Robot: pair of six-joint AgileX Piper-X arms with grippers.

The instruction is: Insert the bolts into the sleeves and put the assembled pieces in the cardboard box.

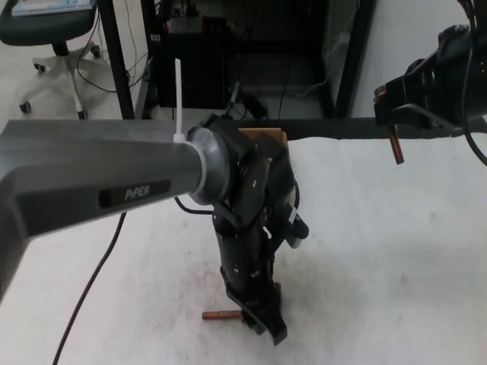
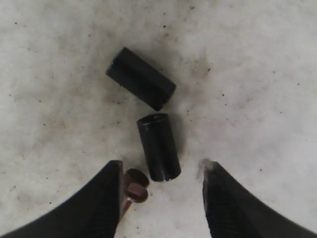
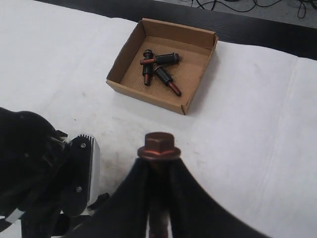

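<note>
Two black sleeves lie on the white bench: one point(image 2: 158, 147) between the open fingers of my left gripper point(image 2: 162, 171), the other point(image 2: 141, 78) just beyond it. A copper bolt point(image 2: 134, 186) lies against one finger of that gripper and shows beside it point(image 1: 221, 315) from above. My left gripper point(image 1: 262, 318) hangs low over the bench. My right gripper point(image 3: 158, 166) is shut on a second copper bolt point(image 3: 158, 148), held high at the right with the bolt point(image 1: 396, 144) pointing down. The cardboard box point(image 3: 148, 96) holds three assembled pieces point(image 3: 161, 67).
The left arm point(image 1: 99, 186) crosses the near bench and hides most of the cardboard box point(image 1: 262, 137). A black cable point(image 1: 91, 281) trails over the near left. An office chair point(image 1: 53, 38) and frame legs stand beyond the bench's far edge.
</note>
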